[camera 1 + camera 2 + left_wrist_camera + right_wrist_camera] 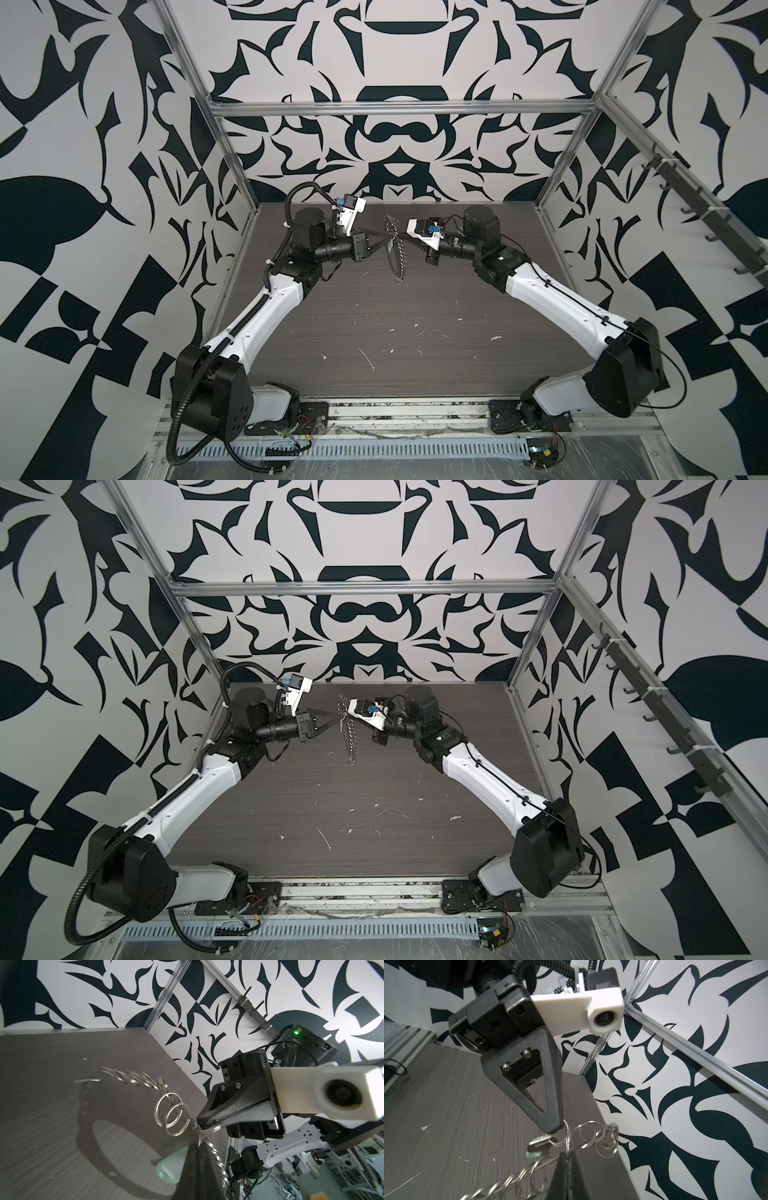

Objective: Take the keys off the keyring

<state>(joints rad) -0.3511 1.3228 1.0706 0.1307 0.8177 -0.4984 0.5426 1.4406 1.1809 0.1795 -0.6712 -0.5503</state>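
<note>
In both top views the keyring (398, 266) (351, 746) hangs above the far middle of the table between my two grippers. It is a thin grey band hoop (124, 1180) strung with small silver split rings (172, 1113) (585, 1134). The keys, a pale mint oval tag (170, 1165) (538, 1144), dangle right beside the left fingertips. My left gripper (386, 242) (199, 1146) (555, 1130) is shut on a small ring next to the tag. Facing it, my right gripper (202, 1124) (568, 1154) is shut on a split ring of the chain. The two tips nearly touch.
The dark wood-grain table (374, 332) carries white scuff marks. Aluminium frame posts (561, 166) stand at the back corners. A rail of hooks (706, 216) runs along the right wall. Both arm bases sit on the front rail (395, 411).
</note>
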